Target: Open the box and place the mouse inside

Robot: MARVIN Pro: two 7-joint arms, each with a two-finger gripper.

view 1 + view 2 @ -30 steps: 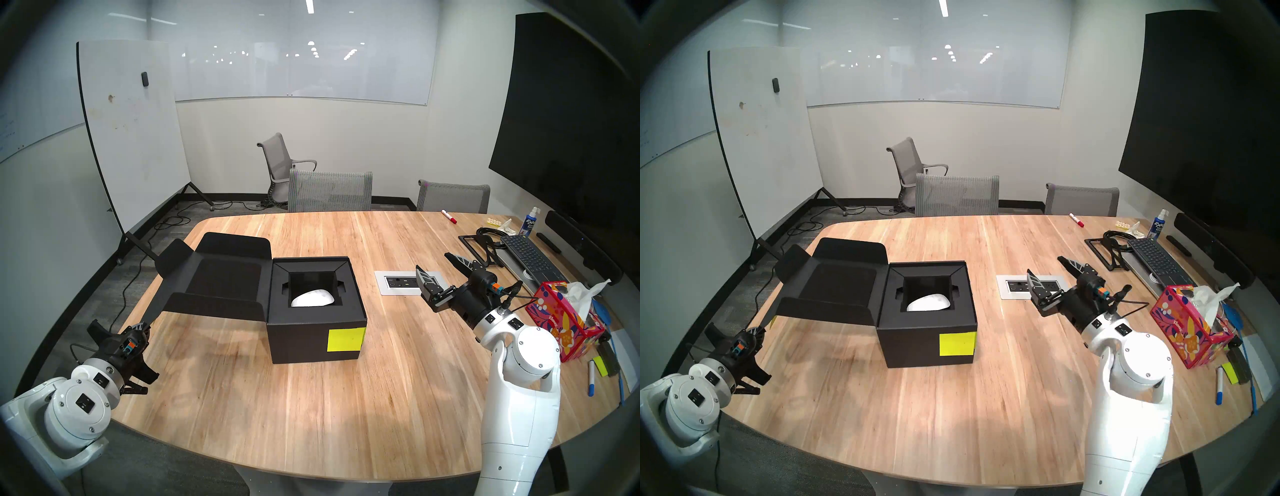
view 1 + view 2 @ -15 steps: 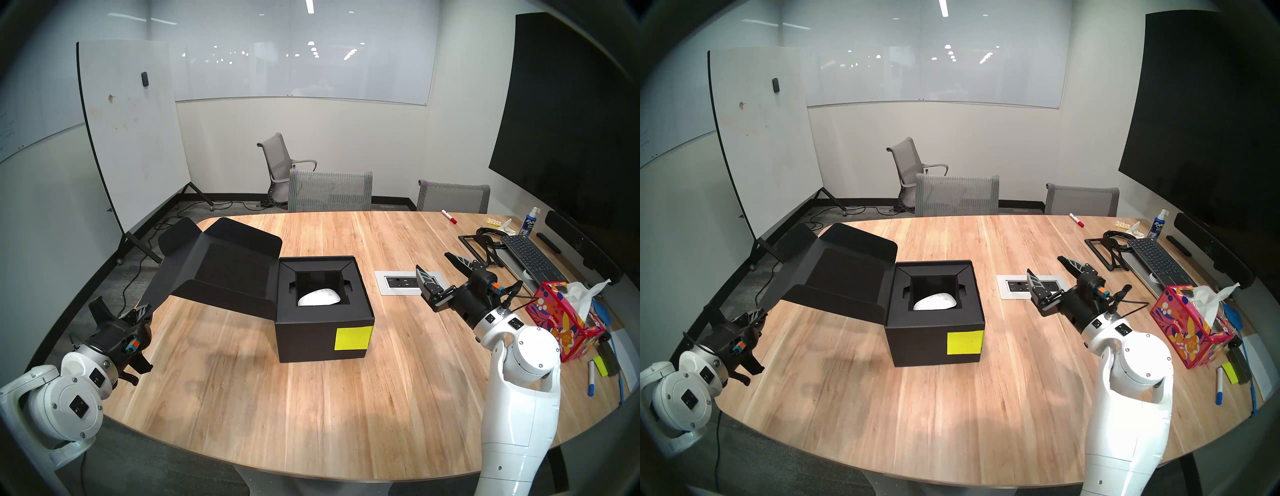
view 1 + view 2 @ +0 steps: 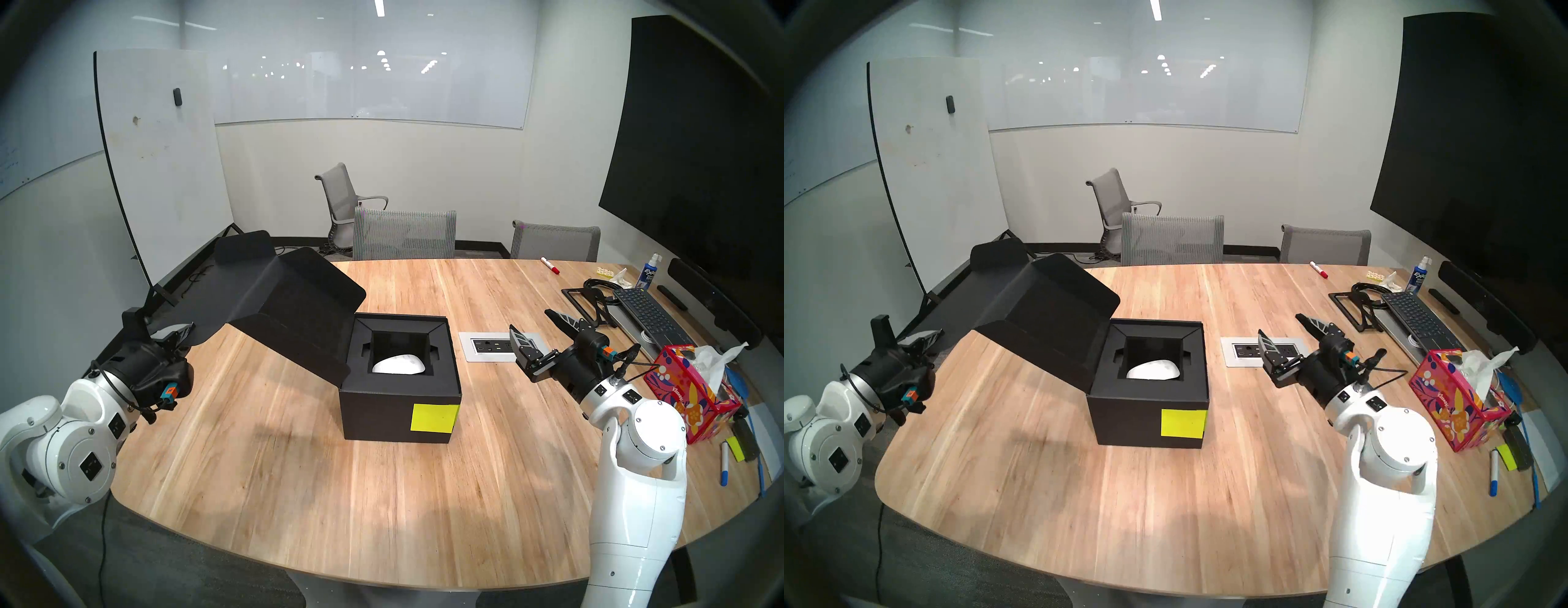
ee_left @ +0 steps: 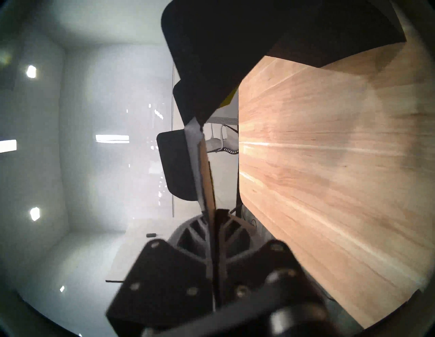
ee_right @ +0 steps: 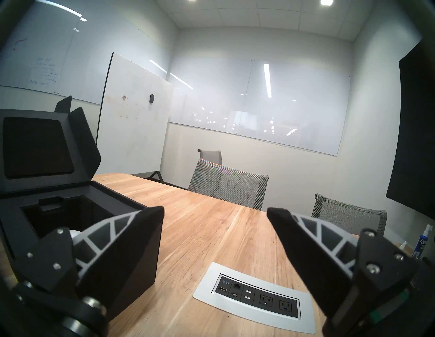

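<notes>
Wooden bench, meeting room: mouse sits inside the open box. Left claw pinches the lid flap; right claw hangs spread. Risk: pulling that flap drags the light box.

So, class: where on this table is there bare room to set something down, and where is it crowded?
Bare wood lies on the table in front of the box, and between it and the power outlet panel. Crowded: the right edge, around the keyboard and tissue box.
</notes>
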